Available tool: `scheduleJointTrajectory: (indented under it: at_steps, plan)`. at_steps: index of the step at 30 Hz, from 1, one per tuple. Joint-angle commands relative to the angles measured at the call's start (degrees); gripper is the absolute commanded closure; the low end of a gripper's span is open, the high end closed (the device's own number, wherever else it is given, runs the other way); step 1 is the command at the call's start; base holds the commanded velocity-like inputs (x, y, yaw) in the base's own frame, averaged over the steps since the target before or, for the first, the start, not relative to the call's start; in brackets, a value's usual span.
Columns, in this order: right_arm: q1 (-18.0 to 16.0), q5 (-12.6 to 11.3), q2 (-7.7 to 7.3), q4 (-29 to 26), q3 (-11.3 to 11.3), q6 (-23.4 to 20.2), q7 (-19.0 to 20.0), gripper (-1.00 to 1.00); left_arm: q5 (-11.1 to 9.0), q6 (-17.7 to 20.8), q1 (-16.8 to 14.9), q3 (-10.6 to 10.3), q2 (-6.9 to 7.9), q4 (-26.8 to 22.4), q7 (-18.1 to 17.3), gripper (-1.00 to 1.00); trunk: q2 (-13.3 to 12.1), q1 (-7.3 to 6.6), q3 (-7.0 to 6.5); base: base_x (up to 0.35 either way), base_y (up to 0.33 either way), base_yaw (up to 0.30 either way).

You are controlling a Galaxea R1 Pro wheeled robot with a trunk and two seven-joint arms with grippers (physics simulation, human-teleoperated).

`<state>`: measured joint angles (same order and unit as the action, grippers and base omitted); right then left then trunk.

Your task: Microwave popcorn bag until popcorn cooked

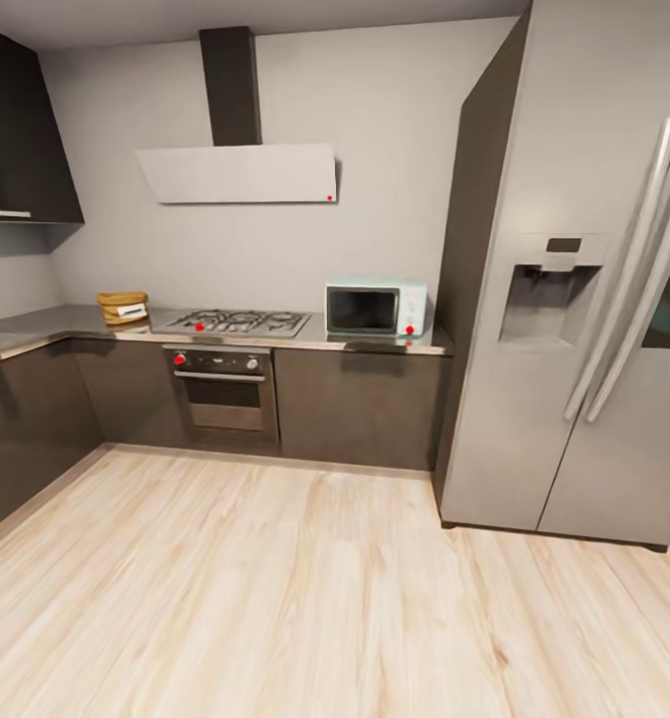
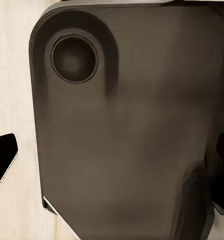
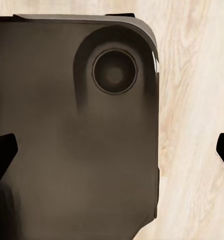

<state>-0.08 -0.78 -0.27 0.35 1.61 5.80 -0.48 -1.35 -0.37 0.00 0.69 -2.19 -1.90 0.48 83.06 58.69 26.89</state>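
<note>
The tan popcorn bag (image 1: 122, 306) with its white label stands on the grey countertop (image 1: 36, 325) at the far left, beside the gas hob. The popcorn inside cannot be made out at this distance. The mint-blue microwave (image 1: 375, 308) sits on the counter's right end with its dark door shut. Both are far off across the floor. In the left wrist view, my left gripper (image 2: 112, 160) hangs open over my own dark base. In the right wrist view, my right gripper (image 3: 112, 150) is open too, its black fingertips (image 3: 2, 150) wide apart with nothing between them.
A steel gas hob (image 1: 237, 322) and built-in oven (image 1: 221, 387) lie between bag and microwave. A tall steel fridge (image 1: 574, 299) stands at the right, next to the microwave. Dark cabinets (image 1: 26, 429) run along the left wall. Pale wood floor (image 1: 275, 598) stretches up to the counter.
</note>
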Motion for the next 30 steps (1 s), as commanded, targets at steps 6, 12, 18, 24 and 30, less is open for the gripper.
scheduleJointTrajectory:
  at_steps: [6,12,18,24,30]
  plan:
    - [-0.01,-0.10,0.00,0.02,0.16,0.26,-0.05,-1.00,-0.12,-0.07,0.02,0.10,-0.01,-0.04,0.05,-1.00,0.02,0.03,0.04,0.326,0.000,0.000]
    - [-0.01,-0.10,0.00,0.04,0.16,0.26,-0.05,-1.00,-0.06,-0.07,0.01,0.10,-0.01,-0.04,0.05,-1.00,0.02,0.03,0.04,0.326,0.000,0.000]
    - [-0.01,-0.10,0.00,0.02,0.21,0.26,-0.05,-1.00,-0.06,-0.07,0.02,0.10,-0.01,-0.04,0.05,-1.00,0.02,0.03,0.04,0.326,0.000,0.000]
    - [-0.01,-0.10,0.00,0.07,0.22,0.26,-0.05,-1.00,-0.06,-0.07,0.00,0.10,-0.01,-0.04,0.05,-1.00,0.02,0.03,0.04,0.326,0.000,0.000]
    - [-0.01,-0.10,0.00,0.05,0.21,0.26,-0.05,-1.00,-0.06,-0.07,0.00,0.10,-0.06,-0.04,0.05,-1.00,0.02,0.03,0.04,0.326,0.000,0.000]
